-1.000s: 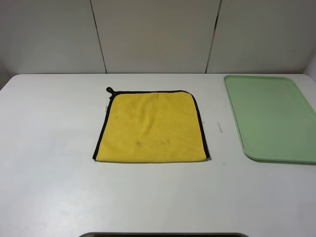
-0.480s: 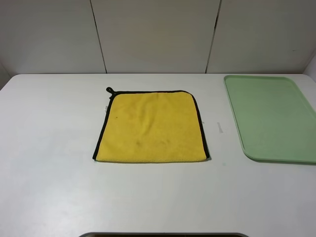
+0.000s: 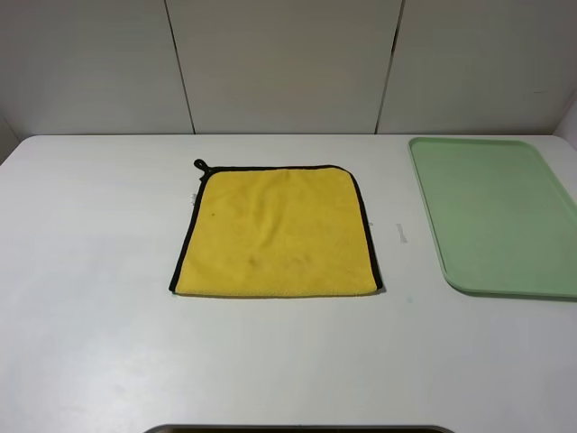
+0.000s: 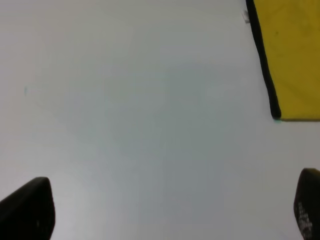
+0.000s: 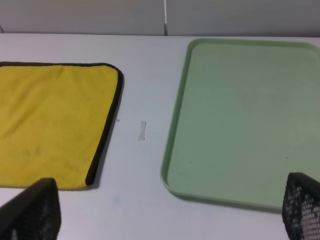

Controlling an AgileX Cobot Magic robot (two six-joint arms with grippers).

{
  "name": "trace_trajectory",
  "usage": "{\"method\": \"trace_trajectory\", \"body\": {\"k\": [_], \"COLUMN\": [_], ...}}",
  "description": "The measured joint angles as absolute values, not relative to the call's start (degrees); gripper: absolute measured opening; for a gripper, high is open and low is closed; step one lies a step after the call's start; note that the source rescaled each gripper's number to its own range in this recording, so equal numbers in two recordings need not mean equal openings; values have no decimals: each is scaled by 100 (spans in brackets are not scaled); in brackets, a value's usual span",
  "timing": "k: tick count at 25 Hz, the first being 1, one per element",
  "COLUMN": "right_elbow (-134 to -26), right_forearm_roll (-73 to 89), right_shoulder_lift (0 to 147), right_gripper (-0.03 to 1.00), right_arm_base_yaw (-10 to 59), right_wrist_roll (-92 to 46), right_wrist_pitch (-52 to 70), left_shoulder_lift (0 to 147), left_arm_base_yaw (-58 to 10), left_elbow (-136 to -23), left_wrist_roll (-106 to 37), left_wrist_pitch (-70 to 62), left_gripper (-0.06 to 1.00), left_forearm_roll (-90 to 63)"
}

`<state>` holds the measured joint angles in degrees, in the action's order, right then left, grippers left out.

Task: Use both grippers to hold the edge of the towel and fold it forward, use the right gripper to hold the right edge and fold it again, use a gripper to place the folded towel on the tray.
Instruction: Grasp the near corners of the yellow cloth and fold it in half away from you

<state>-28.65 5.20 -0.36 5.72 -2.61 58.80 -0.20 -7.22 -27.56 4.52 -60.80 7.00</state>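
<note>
The first step has not yet begun. The towel point(image 3: 275, 232) lies flat and already folded once on the bench point(image 3: 90, 271), well apart from the tray point(image 3: 496, 216) to its right.

Neither arm shows in the high view. The left claw point(image 4: 167, 210) hangs above bare bench beside the towel's left border, tips spread wide, holding and touching nothing. The right claw point(image 5: 167, 210) is spread just as wide and is also empty, above the bench with the towel's right corner and the tray's front rim ahead of it.

The next move probably calls for both claws to drop to the towel's near edge point(image 3: 275, 293), one toward each corner. That border is thin and lies flat on the bench, so the tips would likely need to come down very low before pinching. The edge could then be carried forward to the far side.
</note>
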Motion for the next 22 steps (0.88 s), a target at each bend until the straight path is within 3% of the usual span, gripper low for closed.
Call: {"method": "trace_trajectory", "body": {"k": [7, 13, 22], "right_elbow": [-3005, -3765, -4858], "right_forearm_roll": [630, 636, 750], "right_shoulder_lift": [155, 1370, 3509], "right_gripper": [100, 100, 100], "right_arm_base_yaw": [572, 572, 572], "right_wrist_roll": [-261, -281, -1316], "right_wrist_pitch": [5881, 5825, 5685], "left_shoulder_lift": [890, 2052, 3281], "left_arm_base_yaw": [-722, -744, -1914], "left_elbow": [-3361, -3993, -4696], "left_wrist_roll": [-96, -737, -1097], "left_wrist_pitch": [-6095, -6051, -5904], "left_gripper": [97, 97, 97], "left_forearm_roll": [700, 707, 1327]}}
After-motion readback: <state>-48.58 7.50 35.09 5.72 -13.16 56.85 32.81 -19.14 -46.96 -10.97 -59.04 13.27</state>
